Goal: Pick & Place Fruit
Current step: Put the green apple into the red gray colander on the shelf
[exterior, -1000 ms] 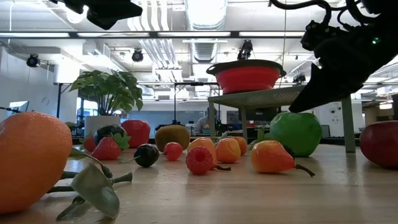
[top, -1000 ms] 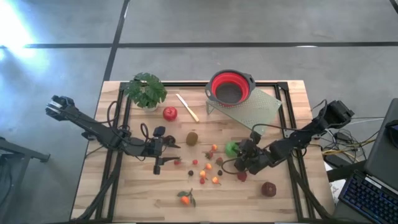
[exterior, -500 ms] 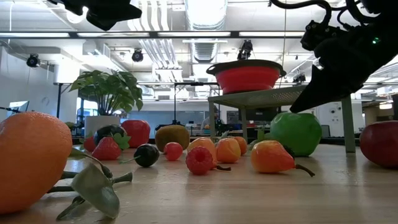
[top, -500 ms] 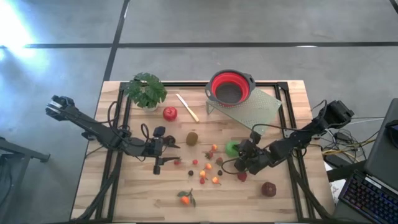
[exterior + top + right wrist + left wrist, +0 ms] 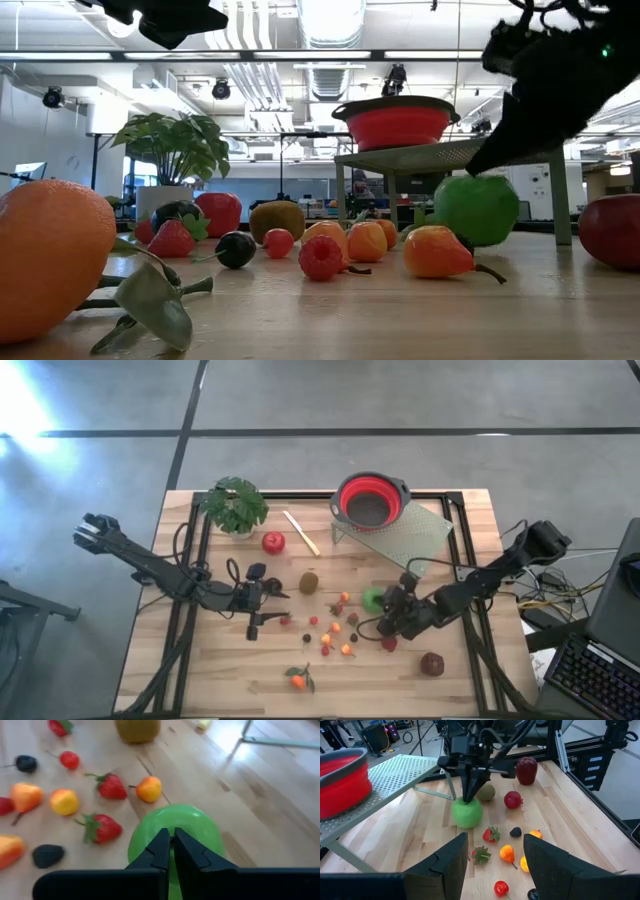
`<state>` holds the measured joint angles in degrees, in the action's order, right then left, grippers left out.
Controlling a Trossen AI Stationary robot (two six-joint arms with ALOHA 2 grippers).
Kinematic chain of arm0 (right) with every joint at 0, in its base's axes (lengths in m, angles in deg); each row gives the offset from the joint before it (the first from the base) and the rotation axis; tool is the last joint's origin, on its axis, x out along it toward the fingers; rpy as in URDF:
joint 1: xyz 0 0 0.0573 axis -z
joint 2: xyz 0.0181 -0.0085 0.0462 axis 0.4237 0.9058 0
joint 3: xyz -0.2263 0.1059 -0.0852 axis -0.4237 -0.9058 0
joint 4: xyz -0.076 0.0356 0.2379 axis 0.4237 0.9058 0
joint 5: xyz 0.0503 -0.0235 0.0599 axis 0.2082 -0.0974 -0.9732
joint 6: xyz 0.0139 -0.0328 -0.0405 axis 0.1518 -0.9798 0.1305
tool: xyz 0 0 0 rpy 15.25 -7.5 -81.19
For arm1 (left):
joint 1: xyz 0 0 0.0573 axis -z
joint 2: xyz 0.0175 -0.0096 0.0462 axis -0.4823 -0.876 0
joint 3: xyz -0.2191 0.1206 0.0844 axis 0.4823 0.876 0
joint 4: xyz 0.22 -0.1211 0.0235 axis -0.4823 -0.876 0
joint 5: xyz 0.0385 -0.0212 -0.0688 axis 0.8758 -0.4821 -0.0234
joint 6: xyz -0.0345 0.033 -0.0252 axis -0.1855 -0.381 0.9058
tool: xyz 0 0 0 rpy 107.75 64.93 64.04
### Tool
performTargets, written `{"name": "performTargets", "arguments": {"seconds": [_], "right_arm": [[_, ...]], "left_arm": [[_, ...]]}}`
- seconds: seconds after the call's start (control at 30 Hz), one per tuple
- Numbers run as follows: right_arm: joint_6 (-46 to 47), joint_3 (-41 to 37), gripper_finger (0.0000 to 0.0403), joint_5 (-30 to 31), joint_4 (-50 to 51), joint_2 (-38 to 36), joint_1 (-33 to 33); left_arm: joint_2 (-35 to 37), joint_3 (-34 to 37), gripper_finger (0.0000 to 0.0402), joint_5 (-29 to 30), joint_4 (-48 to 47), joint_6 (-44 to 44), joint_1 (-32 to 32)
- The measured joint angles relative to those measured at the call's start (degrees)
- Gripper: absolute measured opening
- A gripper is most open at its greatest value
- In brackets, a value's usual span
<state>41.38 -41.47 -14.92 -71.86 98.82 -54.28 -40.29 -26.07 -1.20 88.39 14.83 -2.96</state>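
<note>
Over the green apple: right gripper (image 5: 392,610) is hovering above the wooden table (image 5: 200,670), fingers (image 5: 167,851) pinched shut on the apple's stem, tips pointing down at the fruit
green apple (image 5: 373,598): sitting on the boards just beside the rack's near leg; right wrist view is showing the closed tips right over its top, holding its stem
left gripper (image 5: 262,606): waiting well above the table's left-centre, jaws half open and empty, facing the fruit cluster
small fruit: strawberries (image 5: 491,834), orange berries (image 5: 507,853) and a dark berry (image 5: 515,832) are lying scattered between the two grippers
kiwi (image 5: 309,582): lying near the table's centre, apart from the green apple
red apple (image 5: 273,542): sitting just beside the potted plant (image 5: 235,506)
dark red apple (image 5: 431,664): lying near the front right edge, beside the right arm
tangerine (image 5: 298,679): leafy, lying alone at the front edge, well apart from the rest
plum (image 5: 256,571): resting just beside the left arm's wrist
red colander (image 5: 371,499): standing on the perforated rack (image 5: 410,535) at the back of the table
knife (image 5: 301,533): lying between red apple and rack
</note>
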Motion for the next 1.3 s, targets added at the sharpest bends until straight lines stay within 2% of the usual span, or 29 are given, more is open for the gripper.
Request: {"name": "performTargets", "arguments": {"seconds": [0.3,0.53,1.13,1.3], "right_arm": [[-9.5,3.8,0.0009,-0.7,-0.1,-4.8,0.0],[-16.6,6.0,0.0009,-4.4,-0.2,-9.7,1.5],[-31.8,12.4,0.001,-15.6,0.2,-20.1,11.6],[-34.5,16.5,0.0009,-16.6,5.6,-21.3,16.4]], "left_arm": [[0.0,0.0,0.0197,0.0,0.0,0.0,0.0],[0.0,0.0,0.0197,0.0,0.0,0.0,0.0],[0.0,0.0,0.0197,0.0,0.0,0.0,0.1],[0.0,0.0,0.0197,0.0,0.0,0.0,0.1]]}}
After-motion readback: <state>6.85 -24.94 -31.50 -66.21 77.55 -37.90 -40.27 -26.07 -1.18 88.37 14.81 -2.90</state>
